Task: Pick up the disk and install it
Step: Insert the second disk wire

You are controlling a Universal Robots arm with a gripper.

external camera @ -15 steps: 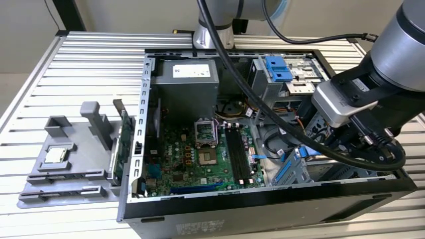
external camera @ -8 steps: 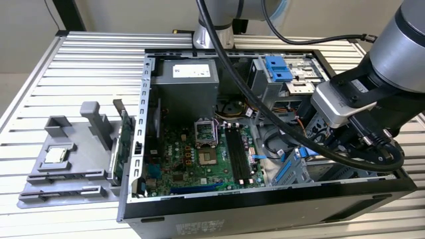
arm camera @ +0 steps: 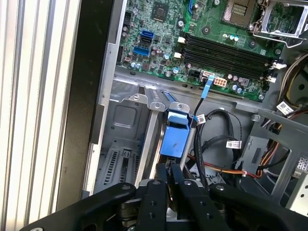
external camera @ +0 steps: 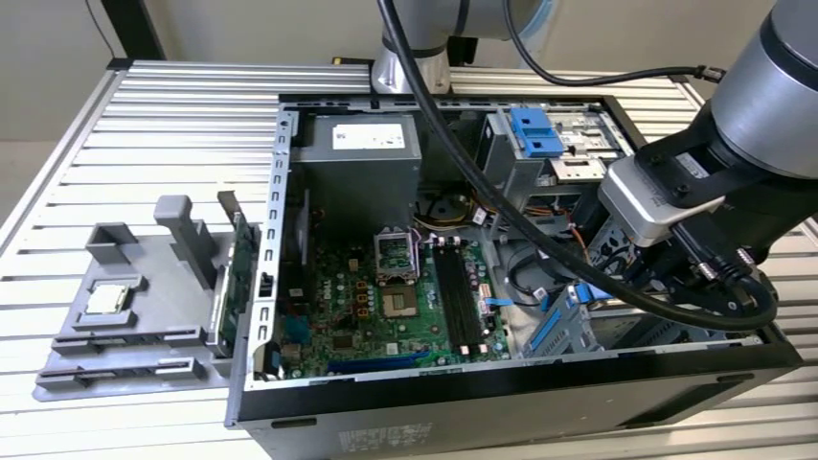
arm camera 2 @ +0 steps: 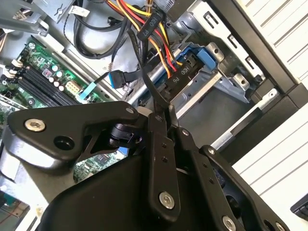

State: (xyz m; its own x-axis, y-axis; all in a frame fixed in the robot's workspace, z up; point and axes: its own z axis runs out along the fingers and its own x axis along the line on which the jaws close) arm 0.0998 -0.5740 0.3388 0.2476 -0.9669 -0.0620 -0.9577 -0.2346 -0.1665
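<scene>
One disk, blue-bracketed, stands edge-up in the drive bay at the exterior view's right of the open case; the gripper has its fingers pressed together, at the black cable beside the disk. Rigid, dense and shock-sensitive, I judge; the plastic bracket edges seem the safest hold
</scene>
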